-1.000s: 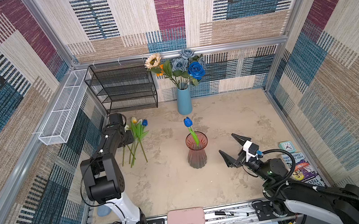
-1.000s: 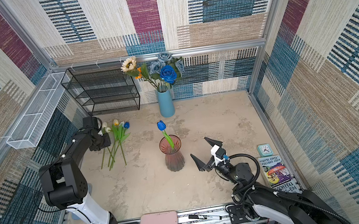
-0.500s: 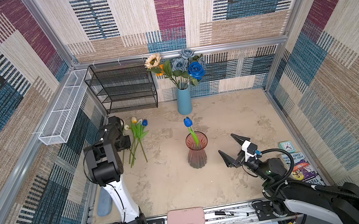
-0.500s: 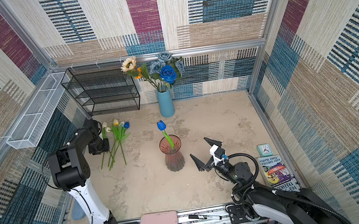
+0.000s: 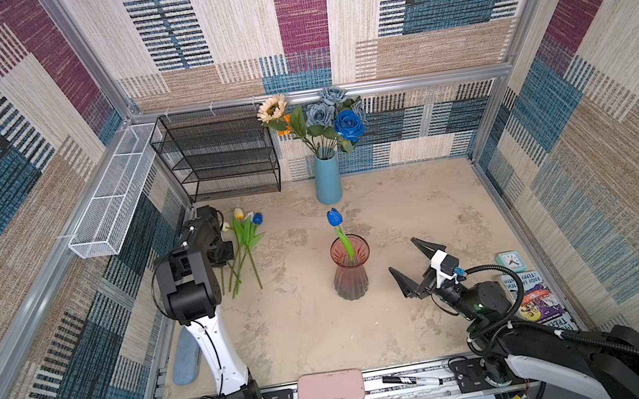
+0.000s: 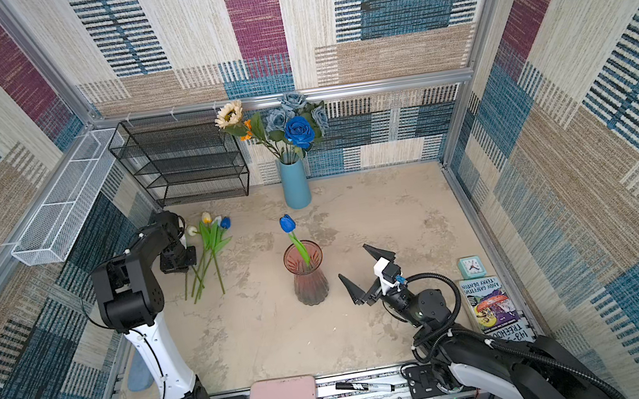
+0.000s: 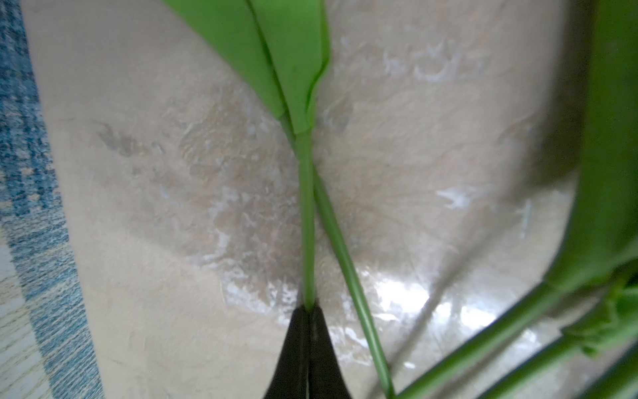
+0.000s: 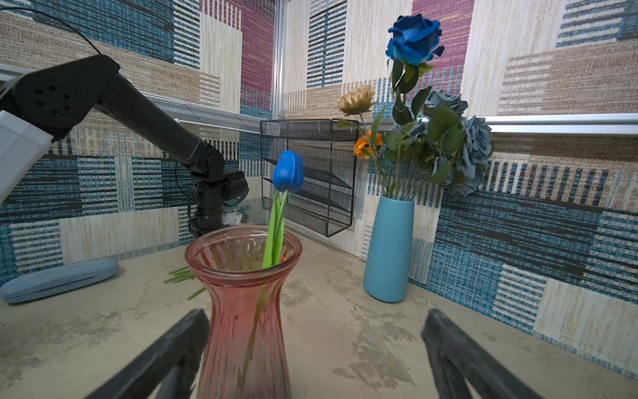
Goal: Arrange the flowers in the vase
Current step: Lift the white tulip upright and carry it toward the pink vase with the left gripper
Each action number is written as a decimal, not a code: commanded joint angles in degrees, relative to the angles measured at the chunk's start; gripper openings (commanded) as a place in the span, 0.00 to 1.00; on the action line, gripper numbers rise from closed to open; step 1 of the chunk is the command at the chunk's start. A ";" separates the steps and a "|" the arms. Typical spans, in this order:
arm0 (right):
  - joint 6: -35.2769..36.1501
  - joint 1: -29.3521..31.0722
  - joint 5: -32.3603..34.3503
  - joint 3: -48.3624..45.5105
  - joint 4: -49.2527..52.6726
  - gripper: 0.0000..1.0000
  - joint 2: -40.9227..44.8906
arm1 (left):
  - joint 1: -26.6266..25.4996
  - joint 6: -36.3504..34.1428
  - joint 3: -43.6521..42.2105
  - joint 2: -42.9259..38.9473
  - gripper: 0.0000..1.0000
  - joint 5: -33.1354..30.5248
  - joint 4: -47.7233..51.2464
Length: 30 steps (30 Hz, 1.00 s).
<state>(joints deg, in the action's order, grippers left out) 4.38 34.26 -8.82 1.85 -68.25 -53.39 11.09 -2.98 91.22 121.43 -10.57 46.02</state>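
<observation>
The left gripper is shut tight on one green stem, down low over the tabletop. A second stem crosses it. In both top views this gripper is at the bunch of tulips, which lie flat at about 10 o'clock from the pink vase. The pink vase stands up in the middle with one blue tulip in it, leaning toward 11 o'clock. The right gripper is wide open and holds nothing. It hangs near the pink vase at 4 o'clock, not touching it. A blue vase stands at 12 o'clock, by the back wall
</observation>
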 commanded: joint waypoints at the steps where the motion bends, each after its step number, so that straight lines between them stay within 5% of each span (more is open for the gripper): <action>1: -0.16 0.10 0.47 0.17 -1.69 1.00 -0.31 | -0.74 -1.10 -1.31 -3.82 0.00 0.10 0.94; 13: -0.78 0.10 0.92 -0.18 -1.89 1.00 0.61 | -7.32 6.65 -13.17 -25.95 0.00 2.39 -4.90; 19: -1.26 0.10 1.00 -0.48 -2.43 1.00 0.76 | -10.03 13.28 -35.21 -46.12 0.00 22.51 -31.94; 22: -1.41 0.10 0.56 -0.46 -2.58 1.00 0.74 | -13.47 16.62 -45.30 -54.78 0.00 27.79 -47.65; 30: -0.97 0.10 0.30 -0.60 -1.89 1.00 1.79 | -22.34 18.02 -53.45 -64.36 0.00 37.44 -68.63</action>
<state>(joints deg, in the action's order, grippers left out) 3.68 34.26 -8.45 1.45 -68.31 -51.90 -9.39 13.34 38.33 58.59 21.32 -9.78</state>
